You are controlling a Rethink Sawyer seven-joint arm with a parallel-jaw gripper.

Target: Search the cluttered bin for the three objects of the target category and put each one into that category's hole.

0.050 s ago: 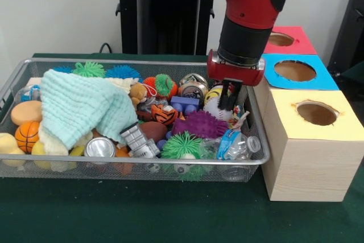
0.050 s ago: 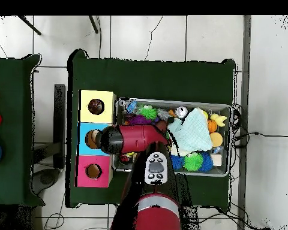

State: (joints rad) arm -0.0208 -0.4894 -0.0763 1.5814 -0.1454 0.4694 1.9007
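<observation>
From the front, the gripper [image 1: 230,98] hangs low over the right end of the wire bin [image 1: 17,75], its dark fingers reaching down among the clutter; whether they are spread or closed on anything cannot be told, since they merge with the things behind them. Directly behind the fingers sits a white ball [image 1: 215,106] with yellow on top, and just beside it, to the gripper's picture-left, a dented can [image 1: 193,88]. Below the gripper lies a purple fuzzy ball [image 1: 199,124], then a crushed plastic bottle [image 1: 239,145] against the bin's near right corner, with a green spiky ball [image 1: 182,146] next to it. Further picture-left of the gripper a pale green cloth [image 1: 79,106] covers much of the bin, with a silver can [image 1: 100,147] and a small basketball [image 1: 27,136] near its lower edge. Just to the gripper's picture-right stand three wooden boxes with holes: the yellow-topped box [image 1: 316,138] nearest the camera, the blue-topped box [image 1: 296,72] level with the gripper, the red-topped box [image 1: 287,41] behind. From overhead, the red arm [image 2: 137,139] lies across the bin's end nearest the boxes and hides the gripper. The blue hole [image 2: 91,139] lies just beyond the arm's dark end, the yellow hole [image 2: 96,107] and red hole [image 2: 93,171] to either side, and the pale cloth spreads well away across the bin.
</observation>
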